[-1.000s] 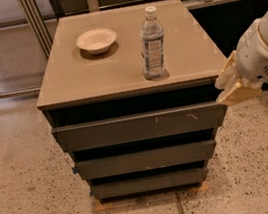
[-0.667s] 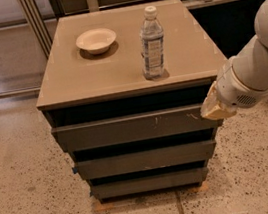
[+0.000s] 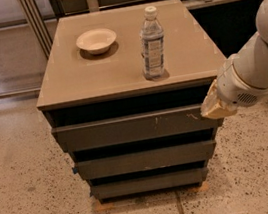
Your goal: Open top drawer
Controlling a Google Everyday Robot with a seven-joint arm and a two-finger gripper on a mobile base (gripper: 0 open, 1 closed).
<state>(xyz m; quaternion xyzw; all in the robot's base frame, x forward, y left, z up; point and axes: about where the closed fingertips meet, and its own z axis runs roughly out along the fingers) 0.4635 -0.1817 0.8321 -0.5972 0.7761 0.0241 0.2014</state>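
Counter [image 3: 69, 84] carries a bowl [image 3: 96, 40] and a water bottle [image 3: 151, 43]; my pincer [image 3: 214, 108] sits at the right end of the top drawer [image 3: 132, 128] just under it, apart or together I can't tell, and the drawer looks shut, so the whole pull is left.

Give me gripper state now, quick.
Gripper: cannot tell whether open or shut; it is at the right end of the top drawer.
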